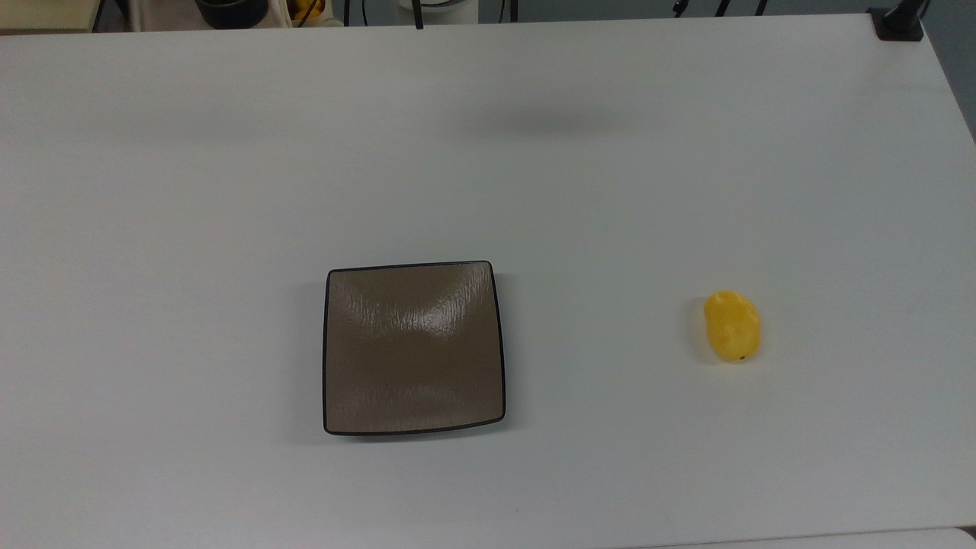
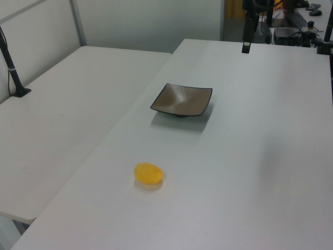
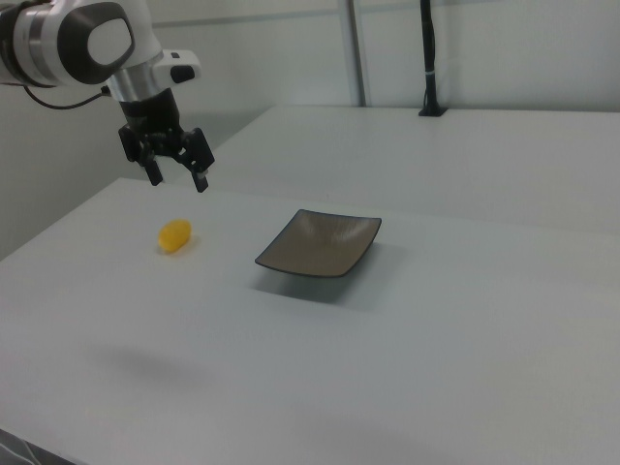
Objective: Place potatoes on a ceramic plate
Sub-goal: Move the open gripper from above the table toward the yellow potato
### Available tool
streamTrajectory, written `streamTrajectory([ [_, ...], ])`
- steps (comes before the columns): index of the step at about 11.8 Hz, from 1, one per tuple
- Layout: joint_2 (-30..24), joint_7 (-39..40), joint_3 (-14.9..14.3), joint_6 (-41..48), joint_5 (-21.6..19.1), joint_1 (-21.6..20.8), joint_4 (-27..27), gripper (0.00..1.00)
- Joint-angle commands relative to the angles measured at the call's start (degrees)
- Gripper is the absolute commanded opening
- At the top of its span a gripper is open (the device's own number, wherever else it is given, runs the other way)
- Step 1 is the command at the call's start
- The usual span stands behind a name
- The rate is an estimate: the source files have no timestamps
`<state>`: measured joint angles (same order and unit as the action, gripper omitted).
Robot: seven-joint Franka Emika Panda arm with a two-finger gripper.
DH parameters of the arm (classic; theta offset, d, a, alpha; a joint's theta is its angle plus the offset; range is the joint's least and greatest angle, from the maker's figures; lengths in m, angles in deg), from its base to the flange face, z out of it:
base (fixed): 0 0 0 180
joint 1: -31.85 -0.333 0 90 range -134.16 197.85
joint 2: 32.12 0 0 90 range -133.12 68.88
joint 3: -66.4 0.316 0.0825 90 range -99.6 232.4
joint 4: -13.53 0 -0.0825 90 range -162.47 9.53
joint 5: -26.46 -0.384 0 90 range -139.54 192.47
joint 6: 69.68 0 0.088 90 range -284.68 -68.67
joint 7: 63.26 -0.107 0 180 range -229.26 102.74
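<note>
- White worktop (image 1: 534, 191) everywhere you look, pale and matte, with a second white table (image 2: 67, 130) butted up beside it on the left view's left.
- Sitting on the worktop is the plate (image 1: 414, 348): square, glossy brown, thin dark rim, a bright glare on its textured surface. It lies flat with nothing on it.
- Over to the top view's right, well apart from the plate, lies the potato (image 1: 732, 325), small, yellow and oval, with a tiny dark spot at the end nearer the top view's bottom edge.
- The potato rests directly on the worktop, touching nothing else.
- In the left view the potato (image 2: 149, 173) is in the foreground and the plate (image 2: 182, 100) further back; in the right view the potato (image 3: 175, 234) sits to the left of the plate (image 3: 320, 243).
- And there's the arm (image 3: 77, 39), coming in from the right view's upper left, white casing with a dark wrist.
- The gripper (image 3: 176, 178) hangs in the air, pointing down, jaws spread apart with nothing between them.
- In the right view it sits above the potato, clear of it, no contact at all.
- A soft grey shadow (image 1: 557, 118) lies on the worktop toward the top view's upper middle.
- Black posts (image 3: 427, 58) stand on the tables' far edges.
</note>
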<state>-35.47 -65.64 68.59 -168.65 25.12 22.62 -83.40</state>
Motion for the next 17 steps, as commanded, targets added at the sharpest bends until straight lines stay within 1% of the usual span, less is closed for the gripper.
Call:
streamTrajectory([
  [1,-0.2,1.4,-0.3,-0.9,-1.3,-0.8,-0.7,1.00],
  [5,0.3,1.0,0.0,-1.0,-1.3,-1.1,-0.5,1.00],
  [7,2.5,0.5,0.0,-1.0,-1.4,-2.4,2.2,1.00],
  [12,8.5,-9.3,0.0,-1.6,-0.5,-6.2,10.1,1.00],
  [13,10.3,-11.9,0.0,-1.7,-0.5,-7.2,12.6,1.00],
  [14,12.1,-13.2,0.0,-1.7,-0.5,-7.9,15.4,1.00],
  [15,13.6,-14.0,0.0,-1.8,-0.5,-8.8,17.1,1.00],
  [17,16.5,-17.5,-0.1,-5.4,-0.4,-10.8,19.1,1.00],
])
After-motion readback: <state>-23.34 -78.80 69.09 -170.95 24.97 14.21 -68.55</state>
